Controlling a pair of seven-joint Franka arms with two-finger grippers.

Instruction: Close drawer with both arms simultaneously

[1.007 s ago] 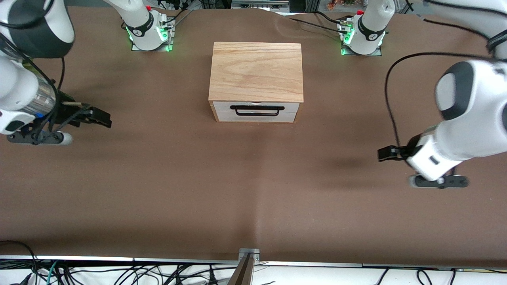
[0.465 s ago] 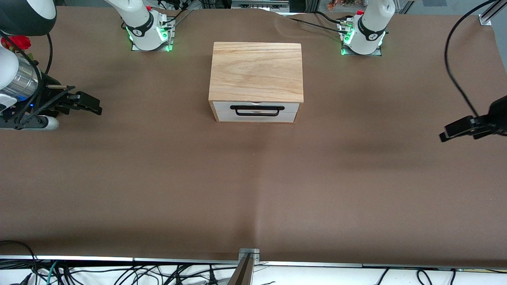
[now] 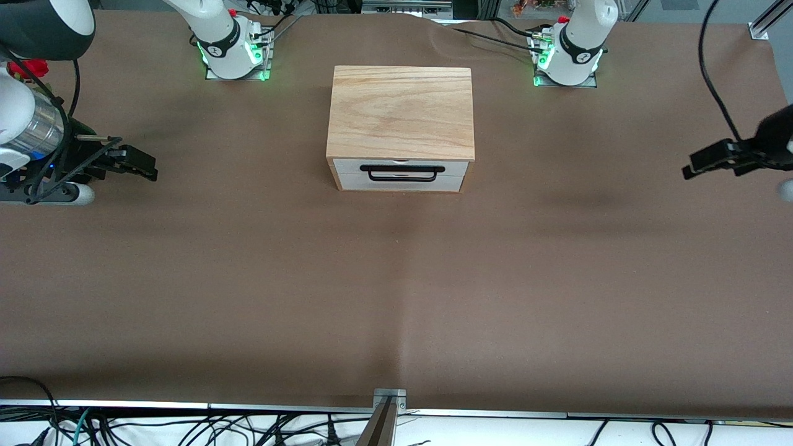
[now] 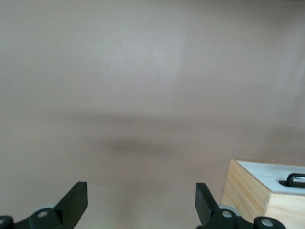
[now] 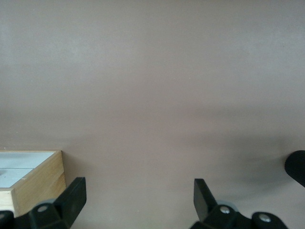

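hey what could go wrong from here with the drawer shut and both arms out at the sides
Few risks show. The drawer looks flush in the wooden box, with both grippers well clear. The left gripper hangs at the brown table edge with jaws open; its cable loops over that end and might snag on a swing. The right gripper, jaws open, sits high over its end, well clear of the cloth.

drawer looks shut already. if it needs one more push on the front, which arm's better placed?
Neither, clearly. The left gripper and right gripper hang open over bare table at their own ends, both well clear of the drawer, whose front sits flush in the box.
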